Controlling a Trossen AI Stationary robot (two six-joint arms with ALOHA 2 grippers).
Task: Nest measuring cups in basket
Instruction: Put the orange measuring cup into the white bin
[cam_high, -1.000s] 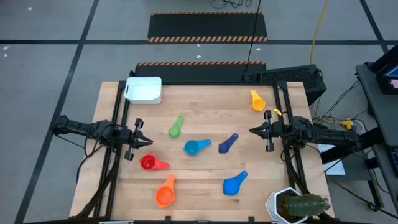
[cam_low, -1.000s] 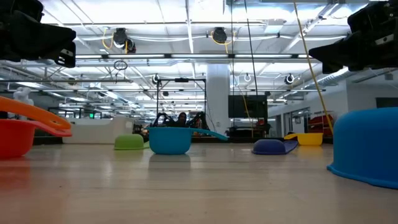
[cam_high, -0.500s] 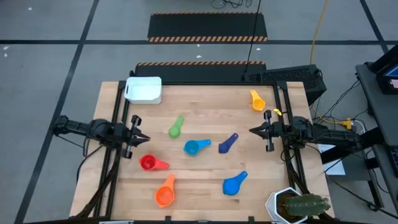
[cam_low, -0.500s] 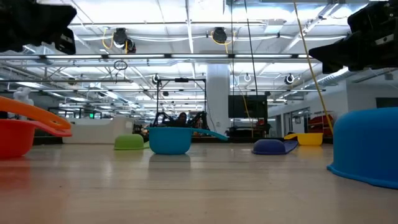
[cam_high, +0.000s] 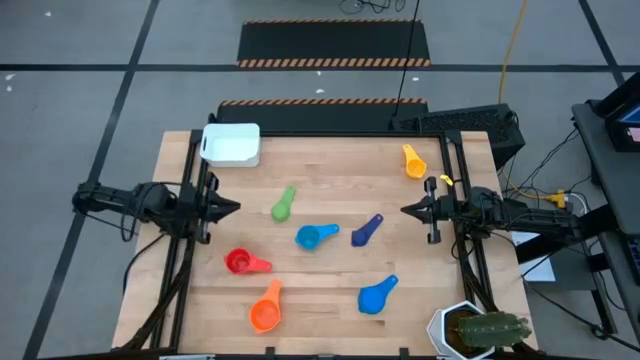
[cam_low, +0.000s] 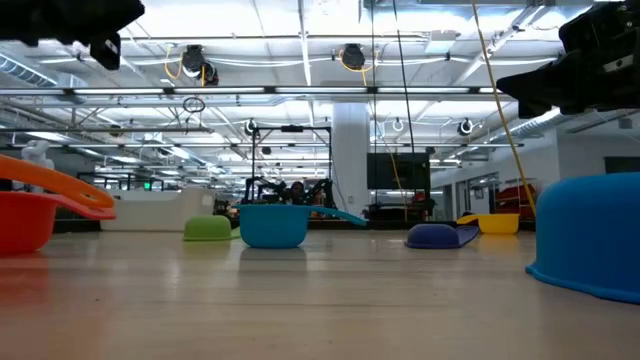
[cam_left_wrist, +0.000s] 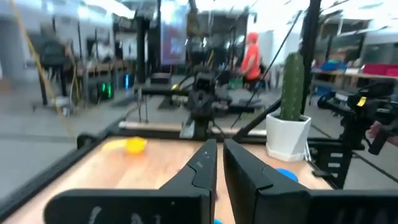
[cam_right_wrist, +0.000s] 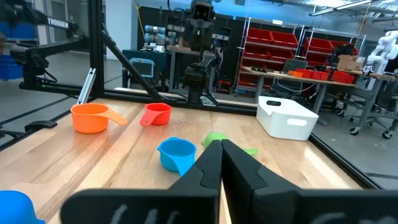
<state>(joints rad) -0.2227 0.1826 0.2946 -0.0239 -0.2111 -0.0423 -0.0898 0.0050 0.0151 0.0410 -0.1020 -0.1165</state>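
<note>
Seven measuring cups lie apart on the wooden table: yellow (cam_high: 413, 160), green (cam_high: 284, 204), light blue (cam_high: 317, 236), navy (cam_high: 367, 230), red (cam_high: 242, 262), orange (cam_high: 266, 308) and blue (cam_high: 377, 295). The white basket (cam_high: 232, 144) stands at the far left corner with nothing in it. My left gripper (cam_high: 236, 207) hovers shut over the left side, pointing right, left of the green cup. My right gripper (cam_high: 403, 210) hovers shut over the right side, pointing left, right of the navy cup. Neither holds anything.
A white pot with a cactus (cam_high: 478, 330) stands at the near right corner. Dark frame rails run along the table's left (cam_high: 190, 230) and right (cam_high: 465, 240) sides. Bare wood shows between the scattered cups.
My left gripper has moved a little toward the far edge, and has risen, staying shut. My right arm and the cups have kept still.
</note>
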